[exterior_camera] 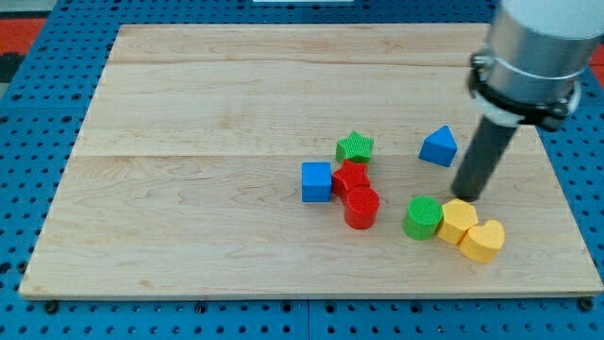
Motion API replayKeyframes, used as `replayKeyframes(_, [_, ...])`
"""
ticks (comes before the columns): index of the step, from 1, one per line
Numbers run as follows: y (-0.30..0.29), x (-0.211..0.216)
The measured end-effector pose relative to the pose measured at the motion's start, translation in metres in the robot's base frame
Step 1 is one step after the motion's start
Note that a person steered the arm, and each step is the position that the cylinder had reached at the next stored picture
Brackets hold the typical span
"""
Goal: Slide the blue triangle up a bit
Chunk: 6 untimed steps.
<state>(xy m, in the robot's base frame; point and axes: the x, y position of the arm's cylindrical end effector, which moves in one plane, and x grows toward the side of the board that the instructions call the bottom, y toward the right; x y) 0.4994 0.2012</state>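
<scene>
My tip (466, 195) near-right of blue triangle (439, 146), apart, beside yellow blocks (459, 223). No gripper, bare rod. Swing to triangle's near edge, centre, push far gently, stop early.

One camera only, set high at the near edge and looking down at a slant across the wooden worktop (236, 94). Almost the whole board fits in frame, with the blue pegboard (38, 142) around it. The arm (528, 57) enters from the view's top right, cropped by the frame
</scene>
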Motion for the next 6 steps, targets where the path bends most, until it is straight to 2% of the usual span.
replayKeyframes(1, [0.042,-0.049])
replayKeyframes(2, [0.039,-0.076])
replayKeyframes(4, [-0.042,-0.027])
replayKeyframes(5, [-0.028,-0.028])
replayKeyframes(6, [0.012,-0.018])
